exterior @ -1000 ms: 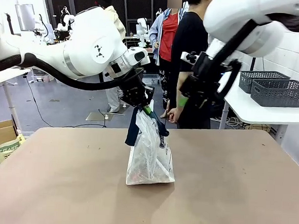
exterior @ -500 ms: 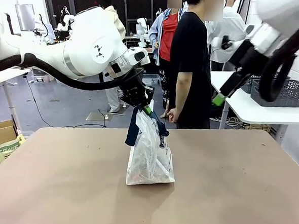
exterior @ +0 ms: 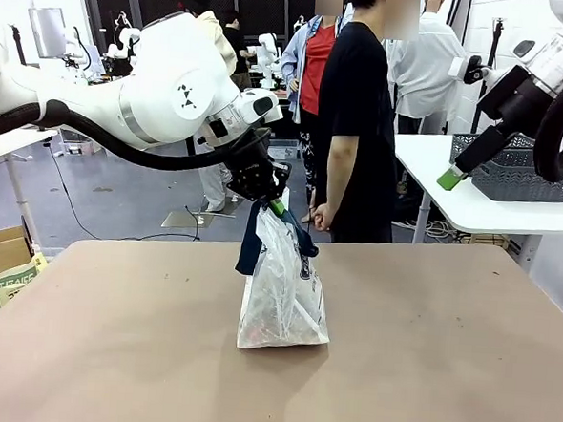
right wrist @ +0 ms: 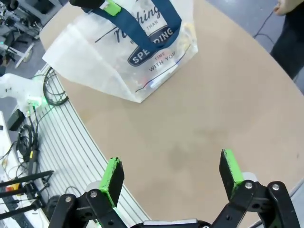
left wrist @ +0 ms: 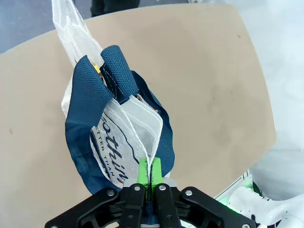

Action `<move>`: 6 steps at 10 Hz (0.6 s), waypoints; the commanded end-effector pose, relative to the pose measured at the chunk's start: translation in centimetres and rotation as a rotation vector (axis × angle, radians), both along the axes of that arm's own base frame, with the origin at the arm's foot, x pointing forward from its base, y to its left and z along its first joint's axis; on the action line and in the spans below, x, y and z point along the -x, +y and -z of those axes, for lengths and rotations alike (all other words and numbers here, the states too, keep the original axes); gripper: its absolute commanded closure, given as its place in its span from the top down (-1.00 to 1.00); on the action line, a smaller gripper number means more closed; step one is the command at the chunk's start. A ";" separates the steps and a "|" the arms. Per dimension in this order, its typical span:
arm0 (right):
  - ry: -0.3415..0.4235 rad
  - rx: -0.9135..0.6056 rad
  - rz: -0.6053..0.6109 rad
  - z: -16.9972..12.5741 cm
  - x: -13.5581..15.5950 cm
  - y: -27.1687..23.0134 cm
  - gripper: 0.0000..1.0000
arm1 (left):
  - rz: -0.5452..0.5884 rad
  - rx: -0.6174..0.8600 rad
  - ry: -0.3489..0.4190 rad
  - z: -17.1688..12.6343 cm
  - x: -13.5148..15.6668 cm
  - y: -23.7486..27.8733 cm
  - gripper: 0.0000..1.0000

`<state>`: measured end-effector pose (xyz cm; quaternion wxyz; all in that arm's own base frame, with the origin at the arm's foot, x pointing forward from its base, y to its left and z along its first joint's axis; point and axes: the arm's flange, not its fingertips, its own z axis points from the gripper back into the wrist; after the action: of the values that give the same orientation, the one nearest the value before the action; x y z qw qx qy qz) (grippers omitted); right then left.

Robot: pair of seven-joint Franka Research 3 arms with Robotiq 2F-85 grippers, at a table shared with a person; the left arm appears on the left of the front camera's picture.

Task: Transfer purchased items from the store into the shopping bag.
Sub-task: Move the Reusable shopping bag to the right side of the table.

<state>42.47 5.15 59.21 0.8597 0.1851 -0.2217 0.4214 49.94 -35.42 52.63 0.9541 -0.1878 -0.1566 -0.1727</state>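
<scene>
The translucent, navy-trimmed shopping bag (exterior: pixel 282 288) reading "SPE…ING", "WITH YOU" hangs pinched in the left tool (exterior: pixel 271 203); the right tool (right wrist: pixel 172 176) gapes empty.

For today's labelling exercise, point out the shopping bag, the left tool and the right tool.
shopping bag (exterior: pixel 281 302): front view, on its translucent side.
left tool (left wrist: pixel 149 167): left wrist view, between its green pads, shut on the bag's edge.
right tool (right wrist: pixel 172 175): right wrist view, midway between its open fingertips.
</scene>
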 end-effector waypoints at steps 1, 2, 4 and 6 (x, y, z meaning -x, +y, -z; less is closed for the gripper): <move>-0.001 0.010 0.001 -0.1 0.3 0.6 1.00 | -0.001 -0.004 0.003 0.1 0.1 0.2 -1.00; -0.001 0.010 0.001 -0.1 0.3 0.6 1.00 | -0.001 -0.004 0.003 0.1 0.1 0.2 -1.00; -0.001 0.010 0.001 -0.1 0.3 0.6 1.00 | -0.001 -0.004 0.003 0.1 0.1 0.2 -1.00; -0.001 0.010 0.001 -0.1 0.3 0.6 1.00 | -0.001 -0.004 0.003 0.1 0.1 0.2 -1.00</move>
<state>42.32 5.77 59.32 0.8576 0.1831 -0.2209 0.4269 49.94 -35.42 52.63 0.9541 -0.1878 -0.1566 -0.1727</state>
